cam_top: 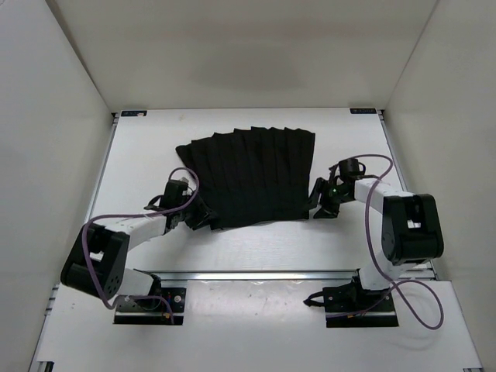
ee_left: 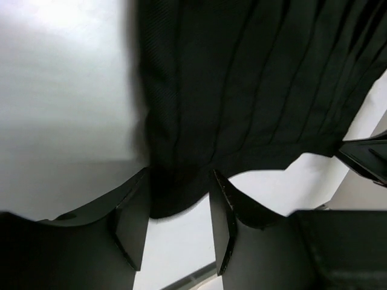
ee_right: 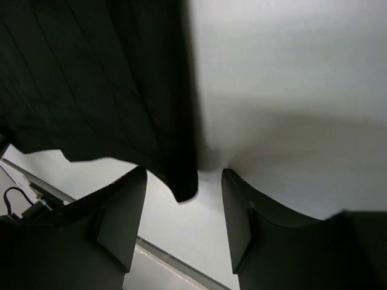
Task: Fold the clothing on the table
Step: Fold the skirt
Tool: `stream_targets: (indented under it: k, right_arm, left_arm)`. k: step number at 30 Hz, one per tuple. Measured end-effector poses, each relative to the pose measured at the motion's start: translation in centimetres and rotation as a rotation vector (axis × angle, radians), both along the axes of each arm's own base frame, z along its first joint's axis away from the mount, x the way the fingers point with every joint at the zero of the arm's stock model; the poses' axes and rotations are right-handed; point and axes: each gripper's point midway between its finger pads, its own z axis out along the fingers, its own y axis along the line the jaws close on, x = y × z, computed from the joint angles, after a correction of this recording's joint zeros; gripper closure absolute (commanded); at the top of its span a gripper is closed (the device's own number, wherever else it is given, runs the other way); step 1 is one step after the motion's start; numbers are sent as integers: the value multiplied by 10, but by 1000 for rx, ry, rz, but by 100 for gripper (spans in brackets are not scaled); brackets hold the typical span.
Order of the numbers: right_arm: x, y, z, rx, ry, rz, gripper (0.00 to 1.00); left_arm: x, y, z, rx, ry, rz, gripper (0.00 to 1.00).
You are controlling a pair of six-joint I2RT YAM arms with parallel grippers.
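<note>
The clothing (cam_top: 252, 174) is a black pleated skirt lying flat in the middle of the white table (cam_top: 139, 155), with its wider hem at the far side. My left gripper (cam_top: 203, 217) sits at its near left corner. In the left wrist view the left gripper (ee_left: 179, 175) is open, and the clothing (ee_left: 242, 78) has a rounded corner lying loose between the fingers. My right gripper (cam_top: 319, 203) is at the near right corner. In the right wrist view the right gripper (ee_right: 184, 174) is open too, with a corner tip of the clothing (ee_right: 91, 78) hanging free in the gap.
A metal rail (cam_top: 256, 275) runs along the table's near edge in front of both arm bases. White walls (cam_top: 46, 93) close in the left, right and far sides. Purple cables (cam_top: 186, 186) loop off each arm.
</note>
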Motion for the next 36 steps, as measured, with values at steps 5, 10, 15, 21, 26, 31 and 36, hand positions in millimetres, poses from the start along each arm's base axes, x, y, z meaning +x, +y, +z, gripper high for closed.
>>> stream_targets:
  k: [5, 10, 15, 21, 26, 31, 36]
  right_arm:
    - [21, 10, -6, 14, -19, 29, 100]
    - [29, 12, 3, 32, -18, 40, 99]
    - [30, 12, 55, 72, -148, 41, 100]
    - [-65, 24, 42, 64, -96, 122, 100]
    - [-161, 29, 17, 57, 32, 191, 100]
    - [-159, 26, 43, 87, 45, 134, 100]
    - [-39, 8, 111, 99, -72, 14, 95]
  left_arm:
    - [19, -12, 1, -22, -16, 6, 100]
    - [38, -5, 14, -68, -22, 26, 100]
    - [57, 6, 56, -93, -109, 14, 100]
    - [-17, 15, 46, -115, -80, -72, 100]
    - [-99, 15, 22, -117, -4, -132, 100]
    - [-98, 12, 59, -184, -87, -88, 100]
    - [-7, -5, 119, -205, -83, -57, 68]
